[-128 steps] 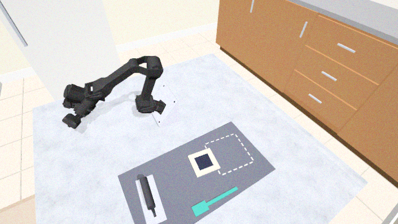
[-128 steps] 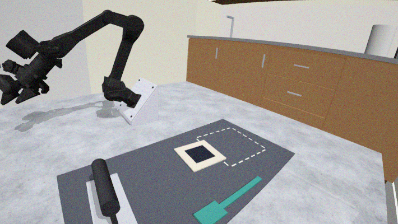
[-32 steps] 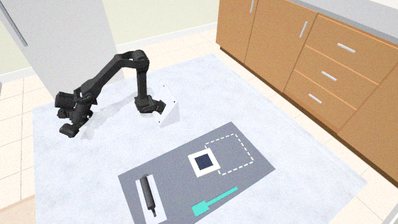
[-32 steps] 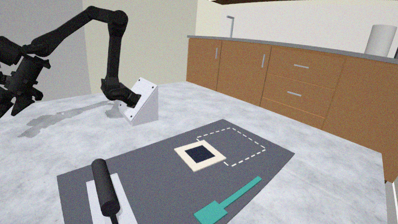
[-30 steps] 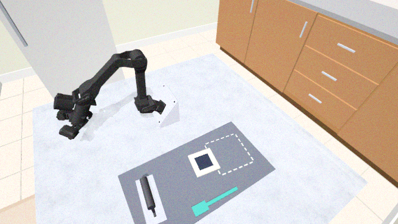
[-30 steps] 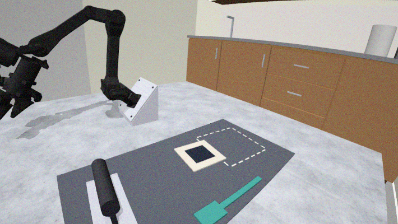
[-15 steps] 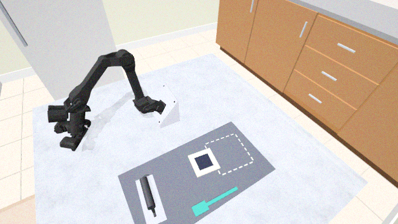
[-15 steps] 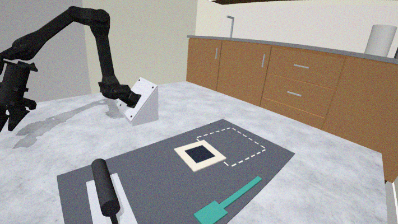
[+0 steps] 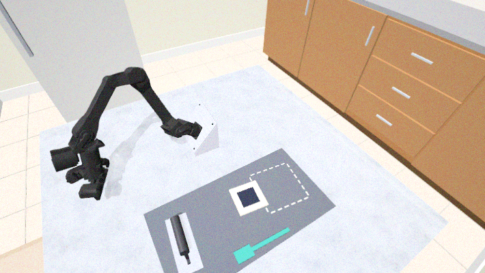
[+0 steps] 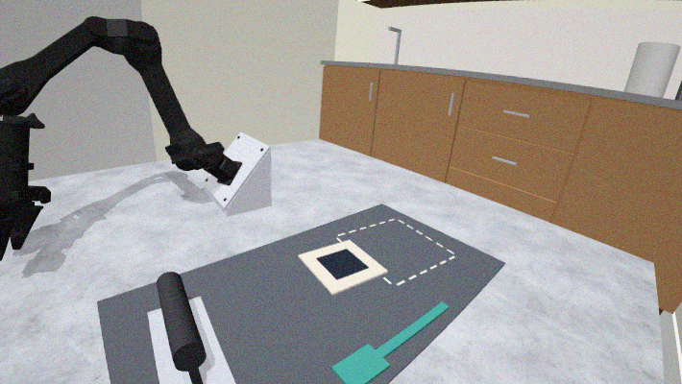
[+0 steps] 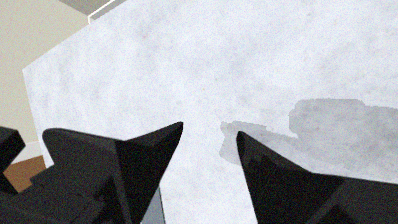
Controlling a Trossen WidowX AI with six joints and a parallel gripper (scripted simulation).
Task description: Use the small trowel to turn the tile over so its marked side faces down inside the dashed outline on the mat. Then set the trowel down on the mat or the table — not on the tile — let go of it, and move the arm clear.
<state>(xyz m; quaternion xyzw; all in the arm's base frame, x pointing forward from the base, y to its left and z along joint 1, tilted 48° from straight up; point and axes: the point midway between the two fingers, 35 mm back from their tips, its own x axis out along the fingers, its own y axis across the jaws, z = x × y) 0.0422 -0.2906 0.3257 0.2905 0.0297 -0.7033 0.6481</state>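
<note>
The cream tile [image 9: 248, 197] [image 10: 342, 264] lies flat on the grey mat [image 9: 212, 205] [image 10: 269, 298], its dark square mark facing up. It covers part of the left side of the dashed outline [image 9: 272, 213] [image 10: 400, 283] and lies mostly outside it. The small trowel [image 9: 179, 233] [image 10: 180, 322] rests at the mat's left end, its dark round handle above a flat white blade. My gripper [image 11: 209, 130] is open and empty, raised above the table left of the mat, away from trowel and tile. Its fingers are partly cut off in the exterior view.
A teal spatula [image 9: 244, 254] [image 10: 362, 365] lies along the mat's near edge, its handle pointing right. The arm's white wedge-shaped base [image 9: 208, 143] [image 10: 255, 187] stands behind the mat. Wooden cabinets [image 9: 328, 58] [image 10: 408, 120] stand beyond the table.
</note>
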